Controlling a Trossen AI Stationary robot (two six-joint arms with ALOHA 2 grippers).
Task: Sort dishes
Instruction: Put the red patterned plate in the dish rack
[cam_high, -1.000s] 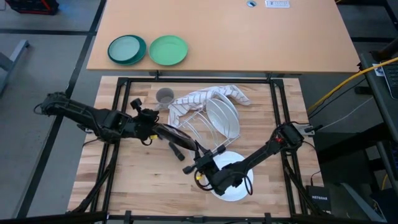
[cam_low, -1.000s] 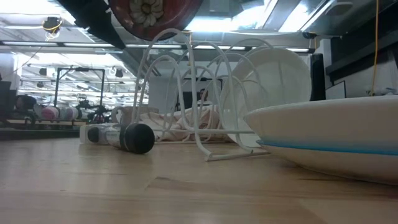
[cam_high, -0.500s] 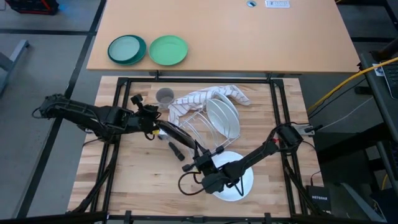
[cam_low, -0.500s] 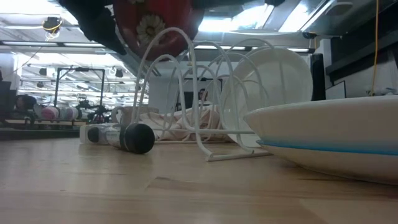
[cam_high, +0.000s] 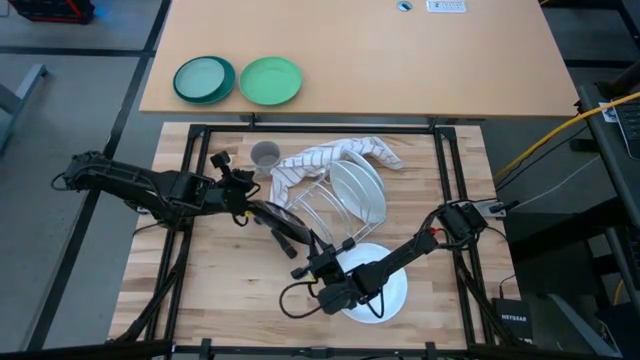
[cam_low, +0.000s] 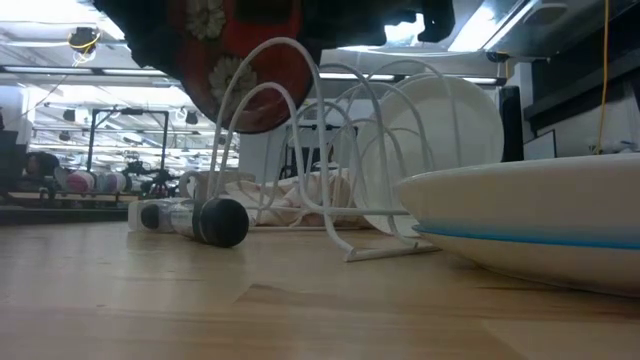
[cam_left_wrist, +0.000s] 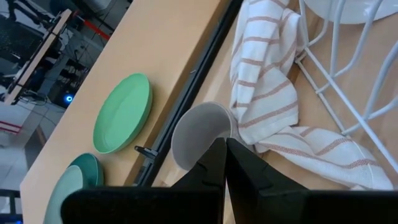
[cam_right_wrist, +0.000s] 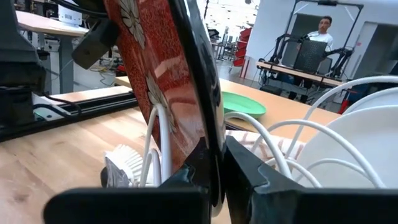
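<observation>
The red-flowered plate with the black back (cam_high: 283, 222) hangs tilted at the left end of the white wire rack (cam_high: 345, 200), its lower rim (cam_low: 250, 125) among the first hoops. My left gripper (cam_high: 250, 205) is shut at its far-left rim. My right gripper (cam_high: 318, 255) is shut on its near-right rim. A white plate (cam_high: 358, 185) stands on edge in the rack. Another white plate on a light blue one (cam_high: 385, 295) lies on the table under my right arm. The grey cup (cam_high: 265, 155) stands by the striped towel (cam_high: 320, 158). My left gripper is shut on the plate's upper far-left rim (cam_low: 165, 25), coming from the table's left. In the left wrist view the shut fingers (cam_left_wrist: 214, 168) hide the place of contact. The plate hangs tilted below it, clear of the table. My right gripper pinches the plate's black rim (cam_right_wrist: 208, 140) between its two fingers, one on the flowered face and one on the black back. The fingers come from the table's near right, slanting up. The plate stands steeply tilted, its lower part behind the rack's wires (cam_right_wrist: 155, 143).
A black-handled brush (cam_high: 283, 240) lies on the table left of the rack, under the plate. A bright green plate (cam_high: 270, 80) and a teal plate (cam_high: 204, 80) sit on the far table. A person stands in the room beyond (cam_right_wrist: 320, 28).
The red-flowered plate has come down from above the rack into its left-end hoops and has tipped steeper. My left gripper has stayed at about the same height. My right gripper has gone down with the plate's near rim.
</observation>
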